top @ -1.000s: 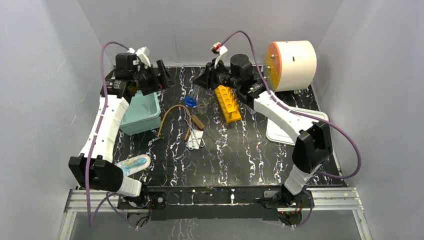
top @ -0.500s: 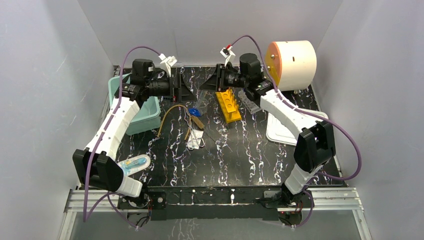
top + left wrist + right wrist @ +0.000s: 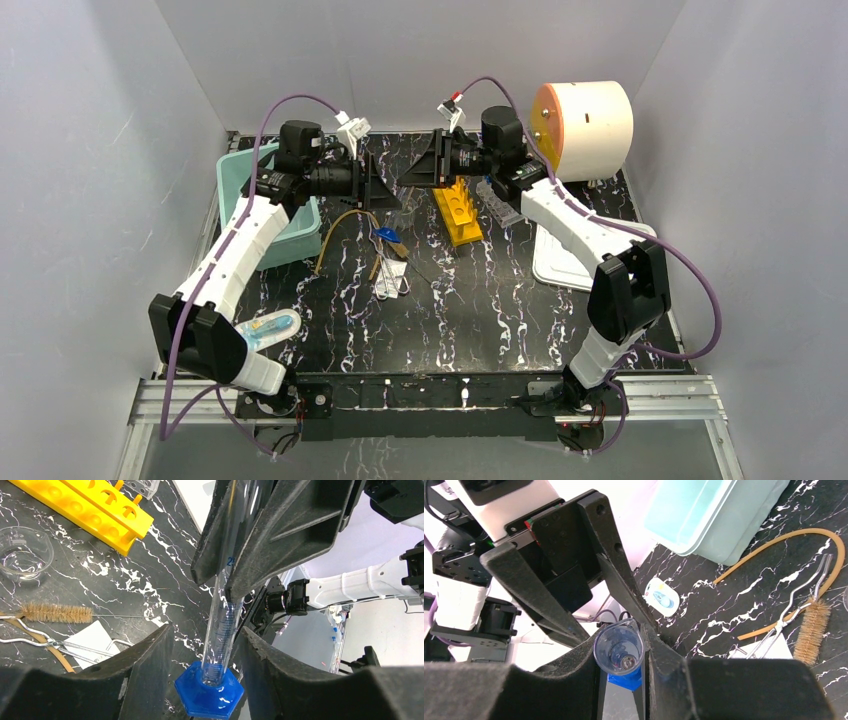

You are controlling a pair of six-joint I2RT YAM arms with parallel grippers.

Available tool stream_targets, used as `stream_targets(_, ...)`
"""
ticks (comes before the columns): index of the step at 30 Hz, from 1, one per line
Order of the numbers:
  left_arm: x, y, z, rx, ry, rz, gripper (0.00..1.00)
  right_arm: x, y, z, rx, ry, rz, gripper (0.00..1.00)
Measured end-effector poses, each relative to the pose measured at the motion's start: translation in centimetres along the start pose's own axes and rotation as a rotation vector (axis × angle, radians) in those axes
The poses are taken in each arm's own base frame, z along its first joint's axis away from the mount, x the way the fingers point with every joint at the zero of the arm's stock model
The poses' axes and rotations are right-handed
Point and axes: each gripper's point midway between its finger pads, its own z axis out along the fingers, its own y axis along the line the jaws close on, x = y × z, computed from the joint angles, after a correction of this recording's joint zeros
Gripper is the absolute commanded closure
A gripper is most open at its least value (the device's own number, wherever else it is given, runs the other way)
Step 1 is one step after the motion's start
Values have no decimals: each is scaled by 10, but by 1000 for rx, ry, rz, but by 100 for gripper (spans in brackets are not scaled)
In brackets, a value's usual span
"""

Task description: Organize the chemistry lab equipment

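My right gripper (image 3: 621,640) is shut on the mouth end of a clear graduated cylinder (image 3: 225,615) with a blue hexagonal base (image 3: 209,696), held above the table. My left gripper (image 3: 205,630) is open, its fingers either side of the blue base, with gaps showing. In the top view the two grippers, left (image 3: 385,192) and right (image 3: 420,168), face each other at the back middle, with the blue base (image 3: 383,235) below them. The yellow rack (image 3: 455,210), clear tube rack (image 3: 497,205), amber tube (image 3: 340,225), glass beaker (image 3: 22,552), brush (image 3: 57,613) and metal tongs (image 3: 55,642) lie on the table.
A teal bin (image 3: 285,235) stands at the back left. A white tray (image 3: 560,262) lies at the right. A large white drum with an orange face (image 3: 580,118) stands at the back right. A small clear packet (image 3: 268,327) lies near the left arm's base.
My left gripper has swung right from over the teal bin to the cylinder's blue base. My right gripper has turned with the cylinder, and the base now shows lower.
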Motion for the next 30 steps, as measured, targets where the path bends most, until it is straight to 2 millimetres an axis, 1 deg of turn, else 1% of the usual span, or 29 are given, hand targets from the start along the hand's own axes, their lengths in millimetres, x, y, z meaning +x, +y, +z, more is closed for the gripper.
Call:
stream_targets(3,2,0,3,9,10,-7,63,1,3,0,-17,6,5,66)
stream_targets(7,2,-5,6,43,17,-9,74,1,1,2,-25,8,11,66)
stream_targets(9,4,-6,8,58,27,-15,74,1,-1,3,-28,6,18,66)
stream_targets(10,4,-7,10,65,31,-16,74,1,-2,4,-30,3,19,66)
stream_targets(13,5,-8,13,79,40,-18,68,0,-3,7,-33,-2,24,66)
stream_targets(16,5,-9,13,85,43,-20,65,-1,0,9,-46,-7,24,67)
stream_targets(19,6,-10,13,94,46,-18,57,-3,4,11,-61,-15,20,67)
stream_targets(21,7,-10,14,94,48,-19,54,-6,7,11,-70,-23,17,67)
stream_targets(23,7,-10,14,93,49,-24,54,-8,9,11,-78,-32,14,67)
stream_targets(25,7,-10,14,92,49,-31,59,-10,10,11,-81,-39,10,67)
stream_targets(30,4,-12,15,98,41,-41,79,-11,8,12,-71,-53,14,66)
